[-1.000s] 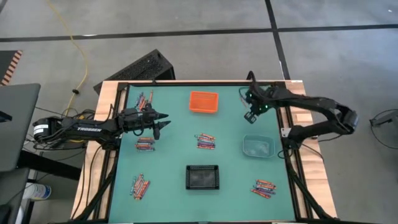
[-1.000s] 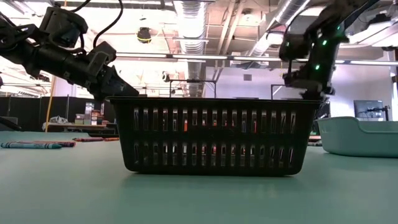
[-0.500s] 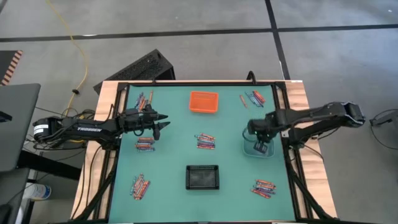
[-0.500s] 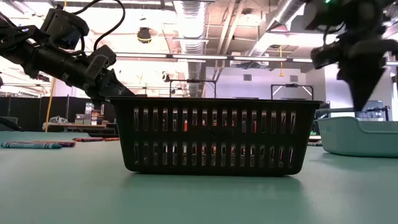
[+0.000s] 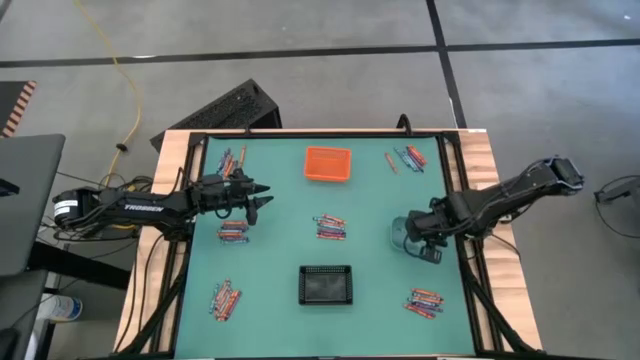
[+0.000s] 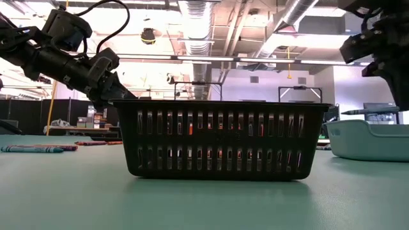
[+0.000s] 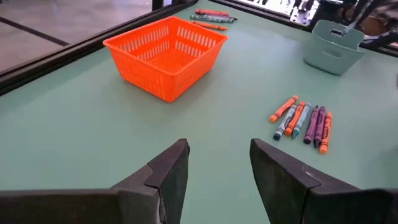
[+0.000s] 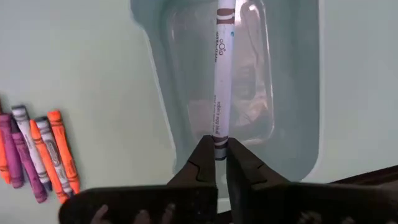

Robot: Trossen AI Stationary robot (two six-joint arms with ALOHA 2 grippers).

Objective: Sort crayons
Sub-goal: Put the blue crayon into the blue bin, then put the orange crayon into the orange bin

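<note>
right tool (image 8: pixel 216 163) pinched nearly closed on the end of one grey-blue crayon (image 8: pixel 222 68), held directly over the teal bin (image 8: pixel 298 93) at the table's right side. crayon's long axis running straight out from the fingertips, in line with the tool, its free end reaching toward the far wall of the bin. judged next: just a release, since the stick already hangs inside the bin's outline; the relation that matters is crayon above bin floor, not beside it. height above the floor hard to tell from here.

left tool (image 7: pixel 214 171) parted, holding nothing, hovering above the table (image 5: pixel 370 205) toward its left side, pointing at the orange bin (image 7: pixel 165 54). small row of crayons (image 7: pixel 301 118) lying ahead of it and off to one side, well apart from the fingers, their long axes running roughly away from the tool. more piles (image 5: pixel 425 300) scattered near the table's corners and edges; black bin (image 5: pixel 326 284) near the front middle. for the central pile, left arm looking nearer.
</note>
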